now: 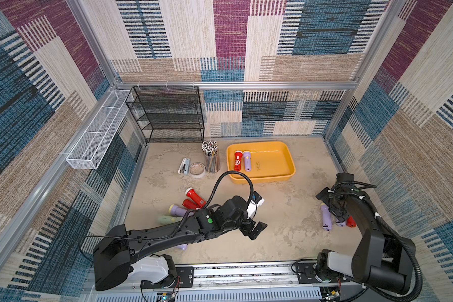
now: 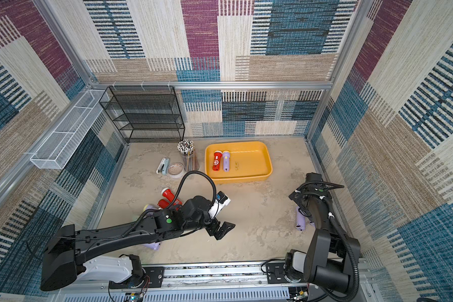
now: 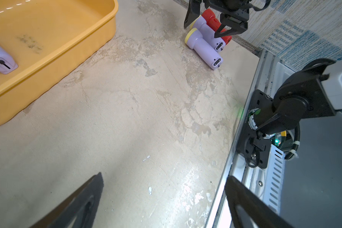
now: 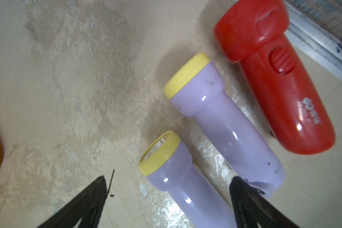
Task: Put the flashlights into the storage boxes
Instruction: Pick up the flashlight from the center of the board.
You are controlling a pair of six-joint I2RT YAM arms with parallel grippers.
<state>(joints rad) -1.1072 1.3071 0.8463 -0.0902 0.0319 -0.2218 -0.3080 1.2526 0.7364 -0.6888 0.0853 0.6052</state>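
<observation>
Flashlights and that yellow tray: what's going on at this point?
A red flashlight and a lavender flashlight lie side by side in the yellow tray. The right gripper, open and empty, hovers low over three grouped flashlights, two lavender and one red, on the table. The left gripper is open and empty over bare table, with more loose flashlights lying beside and partly under its arm.
</observation>
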